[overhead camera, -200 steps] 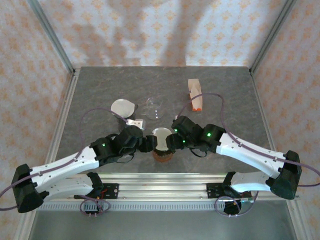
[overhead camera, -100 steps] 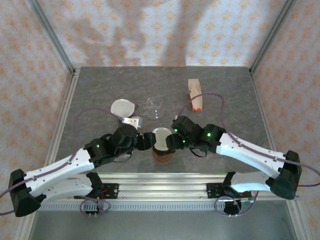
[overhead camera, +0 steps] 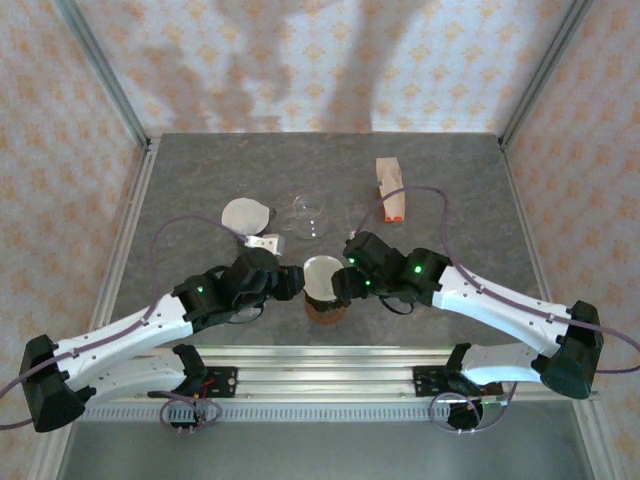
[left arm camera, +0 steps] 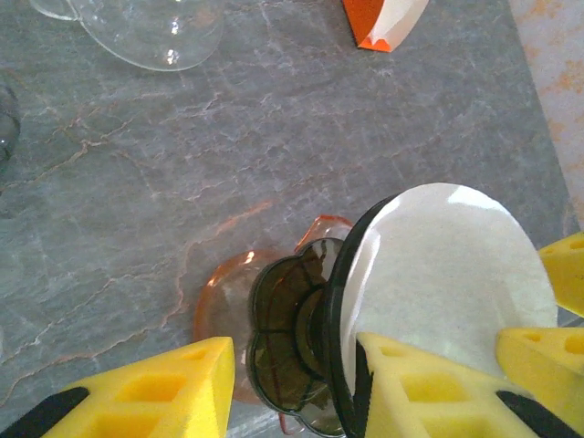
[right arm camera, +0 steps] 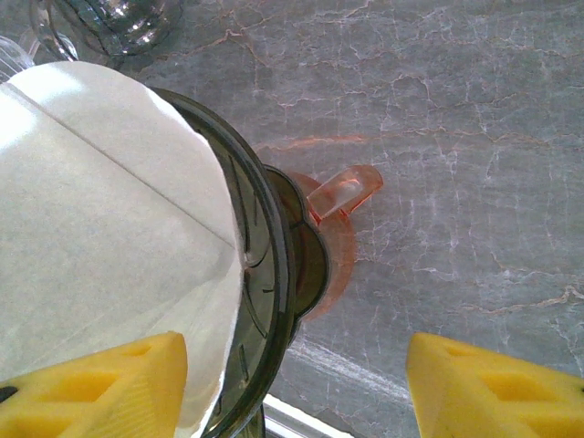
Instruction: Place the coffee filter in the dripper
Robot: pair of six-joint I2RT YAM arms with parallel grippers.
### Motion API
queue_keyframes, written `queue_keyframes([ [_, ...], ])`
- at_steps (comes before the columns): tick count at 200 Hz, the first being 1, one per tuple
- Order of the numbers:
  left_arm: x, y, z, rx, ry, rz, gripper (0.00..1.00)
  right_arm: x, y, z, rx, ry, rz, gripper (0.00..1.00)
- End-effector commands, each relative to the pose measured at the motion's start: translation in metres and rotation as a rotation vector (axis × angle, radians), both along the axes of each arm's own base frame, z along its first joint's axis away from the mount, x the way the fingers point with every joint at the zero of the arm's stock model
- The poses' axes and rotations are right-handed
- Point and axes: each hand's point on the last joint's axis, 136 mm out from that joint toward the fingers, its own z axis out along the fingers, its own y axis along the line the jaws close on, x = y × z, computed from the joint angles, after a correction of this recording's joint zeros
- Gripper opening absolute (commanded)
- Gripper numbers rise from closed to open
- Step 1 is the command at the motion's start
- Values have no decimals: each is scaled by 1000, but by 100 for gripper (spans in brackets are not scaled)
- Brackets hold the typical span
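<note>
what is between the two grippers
The dripper, holding the white coffee filter, stands between the left gripper and right gripper in the top view.

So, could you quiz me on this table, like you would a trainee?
1. True or false: the filter is in the dripper.
2. The dripper stands on: A an orange cup, B a plate, C a box.
3. Does the orange pack lie on the left arm's side or the right's?
Key: 1 true; 2 A; 3 right.
</note>
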Motion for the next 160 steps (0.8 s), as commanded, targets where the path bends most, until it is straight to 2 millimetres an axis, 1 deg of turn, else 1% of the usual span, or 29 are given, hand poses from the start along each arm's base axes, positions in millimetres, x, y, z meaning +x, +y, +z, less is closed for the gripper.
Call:
queue_keyframes([
  [1, 1, 13, -7, 47, 13, 36, 39, 1, -7, 0, -16, -16, -30, 65],
  [32, 0, 15, -8, 44, 14, 46, 39, 1, -7, 0, -17, -16, -30, 65],
  [51, 0, 13, -4, 27, 9, 42, 39, 1, -8, 0, -19, -16, -32, 65],
  [98, 0, 12, -3, 18, 11, 42, 42, 2, -9, -2, -25, -17, -41, 66],
  [106, 0, 12, -3, 14, 10, 42, 42, 1, -10, 7, 2, -35, -41, 67],
  [135, 1, 10, -2, 10, 9, 40, 43, 2, -8, 14, 23, -48, -37, 69],
  [160, 1, 9, -2, 6, 12, 38, 43, 4, -10, 18, 24, -65, -50, 70],
])
